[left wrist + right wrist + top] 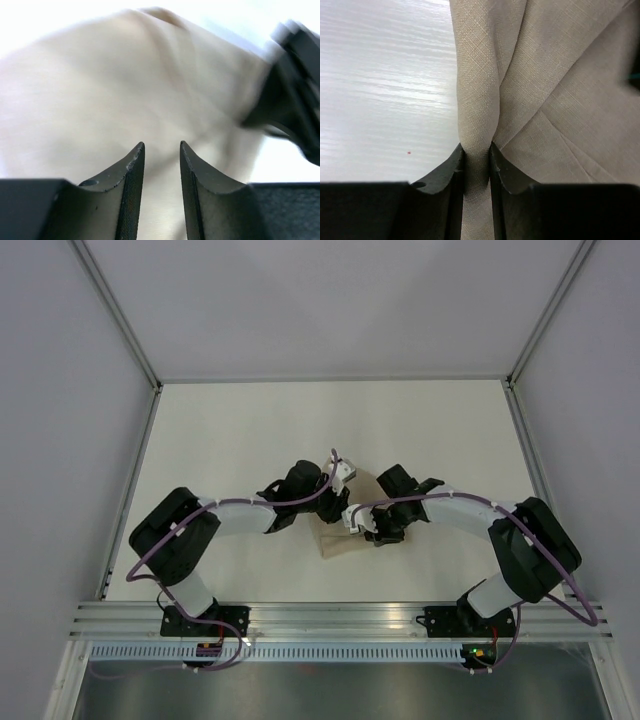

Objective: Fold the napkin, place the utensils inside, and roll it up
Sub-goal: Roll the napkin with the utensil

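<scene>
napkin [338, 544]: bunched on the surface [240, 430], under both claws | right claw [476, 152]: clamped on a napkin fold | left claw [161, 150]: jaws apart, nothing held | risk: the fold may be pulled undone if only one side is tugged

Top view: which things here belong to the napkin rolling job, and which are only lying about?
Job: napkin; right hand, pinching a napkin fold; left hand, open near the cloth. Utensils not visible.
Not the job: table; metal rail at the near edge.
</scene>
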`<state>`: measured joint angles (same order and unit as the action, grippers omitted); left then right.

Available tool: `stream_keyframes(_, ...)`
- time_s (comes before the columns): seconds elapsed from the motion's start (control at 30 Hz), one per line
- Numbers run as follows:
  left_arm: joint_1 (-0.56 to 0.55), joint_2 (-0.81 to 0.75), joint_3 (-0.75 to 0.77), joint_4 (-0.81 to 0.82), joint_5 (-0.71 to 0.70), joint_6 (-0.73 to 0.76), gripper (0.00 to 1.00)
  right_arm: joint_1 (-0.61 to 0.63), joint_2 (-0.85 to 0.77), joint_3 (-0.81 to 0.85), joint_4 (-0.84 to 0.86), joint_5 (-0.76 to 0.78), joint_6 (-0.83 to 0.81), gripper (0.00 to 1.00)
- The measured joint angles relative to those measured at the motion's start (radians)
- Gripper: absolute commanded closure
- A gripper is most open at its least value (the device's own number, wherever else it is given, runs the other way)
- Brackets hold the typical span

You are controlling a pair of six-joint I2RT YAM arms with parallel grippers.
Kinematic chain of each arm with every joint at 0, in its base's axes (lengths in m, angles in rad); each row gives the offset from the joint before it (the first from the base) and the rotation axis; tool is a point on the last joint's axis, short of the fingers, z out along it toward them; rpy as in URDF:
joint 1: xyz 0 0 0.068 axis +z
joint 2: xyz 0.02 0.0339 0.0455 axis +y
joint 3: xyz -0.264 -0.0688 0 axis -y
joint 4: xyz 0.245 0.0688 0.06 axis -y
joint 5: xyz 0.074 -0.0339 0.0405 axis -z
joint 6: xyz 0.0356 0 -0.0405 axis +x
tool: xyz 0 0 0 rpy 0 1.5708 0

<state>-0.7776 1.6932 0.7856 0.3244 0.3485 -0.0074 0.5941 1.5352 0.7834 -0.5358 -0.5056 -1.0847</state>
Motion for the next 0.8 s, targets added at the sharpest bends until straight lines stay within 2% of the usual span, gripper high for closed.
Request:
stream_keyframes(0.3, 0.039, -0.099, -0.049, 0.07, -0.325, 0.017, 0.57, -0.003, 0.076, 0.083, -0.157, -0.067, 0.029, 0.91)
stream_keyframes(0.43, 0.039, -0.141, -0.072, 0.06, -0.474, 0.015, 0.6, -0.003, 0.144, 0.153, -0.234, -0.09, 0.056, 0.92)
stream_keyframes(0.57, 0.042, -0.21, -0.074, 0.035, -0.618, -0.006, 0.57, -0.004, 0.198, 0.204, -0.286, -0.113, 0.098, 0.92)
stream_keyframes(0.67, 0.043, -0.348, -0.132, 0.086, -0.692, -0.014, 0.57, -0.004, 0.251, 0.252, -0.341, -0.138, 0.122, 0.92)
stream_keyframes(0.8, 0.041, -0.538, -0.236, 0.206, -0.716, 0.012, 0.58, -0.006, 0.343, 0.332, -0.429, -0.173, 0.144, 0.93)
